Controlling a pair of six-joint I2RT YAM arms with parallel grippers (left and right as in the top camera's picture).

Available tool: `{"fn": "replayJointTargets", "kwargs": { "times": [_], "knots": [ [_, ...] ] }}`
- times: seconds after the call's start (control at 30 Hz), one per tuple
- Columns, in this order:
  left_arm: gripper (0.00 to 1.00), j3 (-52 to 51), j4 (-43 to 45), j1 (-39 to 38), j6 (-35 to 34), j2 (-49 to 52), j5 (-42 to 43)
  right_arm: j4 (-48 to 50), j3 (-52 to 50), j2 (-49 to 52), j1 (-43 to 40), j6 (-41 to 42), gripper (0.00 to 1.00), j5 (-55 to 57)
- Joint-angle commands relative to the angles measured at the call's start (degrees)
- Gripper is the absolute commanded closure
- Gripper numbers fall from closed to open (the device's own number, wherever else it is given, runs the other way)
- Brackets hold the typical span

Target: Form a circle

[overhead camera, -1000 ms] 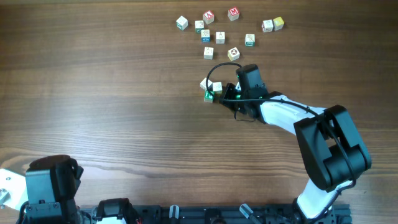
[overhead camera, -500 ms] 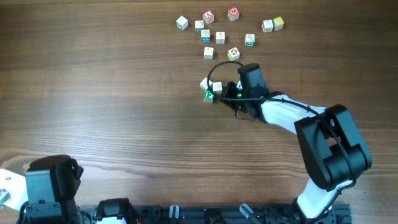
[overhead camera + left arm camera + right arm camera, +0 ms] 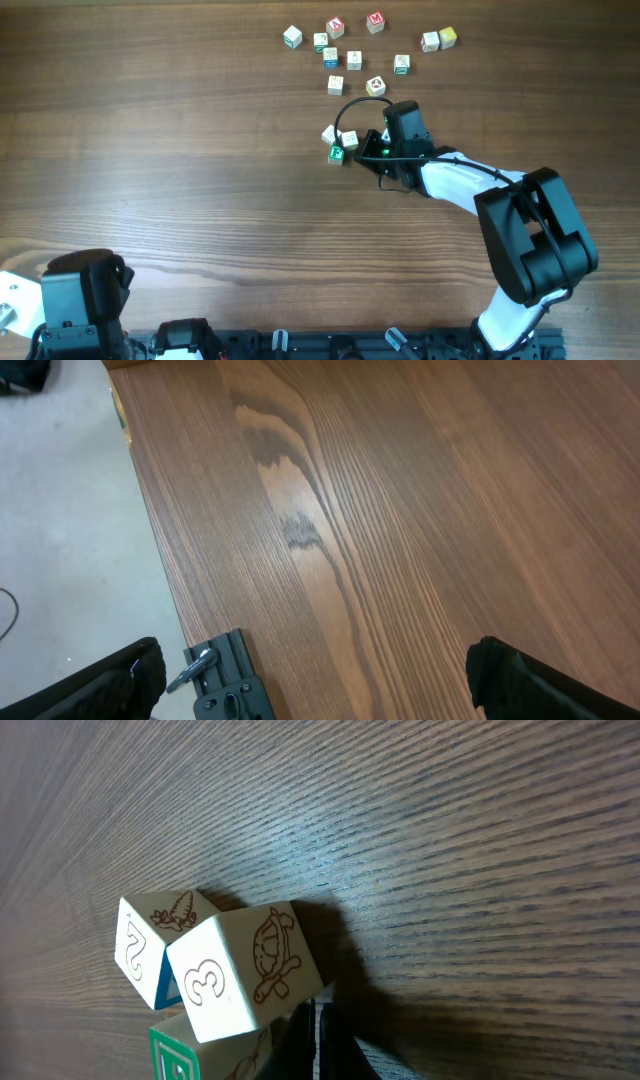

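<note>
The circle [image 3: 338,142] is a tight cluster of three small letter cubes near the table's middle. It has a pale cube with a 2 [image 3: 148,938], a pale cube with a 3 and a turtle [image 3: 245,970], and a green-faced cube [image 3: 190,1055] at the front. My right gripper [image 3: 363,148] is shut and empty, its tips [image 3: 315,1042] touching the right side of the turtle cube. My left gripper [image 3: 320,695] stands open over the table's near left corner, holding nothing.
Several loose letter cubes [image 3: 354,60] lie scattered behind the cluster, from a white one [image 3: 292,37] at the left to a yellow one [image 3: 447,36] at the right. The table edge [image 3: 150,530] and a black clamp [image 3: 225,685] show in the left wrist view.
</note>
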Motion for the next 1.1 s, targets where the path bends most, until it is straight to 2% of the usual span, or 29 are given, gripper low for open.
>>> {"fn": "replayJointTargets", "kwargs": {
  "times": [0.0, 0.3, 0.7, 0.83, 1.07],
  "knots": [
    [0.00, 0.0, 0.1, 0.4, -0.7, -0.1, -0.2, 0.3, 0.1, 1.2, -0.3, 0.2, 0.95, 1.2],
    [0.00, 0.0, 0.1, 0.4, -0.7, -0.1, -0.2, -1.8, 0.1, -0.9, -0.3, -1.2, 0.95, 0.6],
    [0.00, 0.0, 0.1, 0.4, -0.7, -0.1, -0.2, -11.5, 0.1, -12.3, -0.3, -3.0, 0.95, 10.6],
    [0.00, 0.0, 0.1, 0.4, -0.7, -0.1, -0.2, -11.0, 0.1, -14.2, -0.3, -7.1, 0.95, 10.7],
    [0.00, 0.0, 0.1, 0.4, -0.7, -0.1, -0.2, -2.9, 1.6, -13.9, -0.3, -13.8, 0.95, 8.5]
  ]
}}
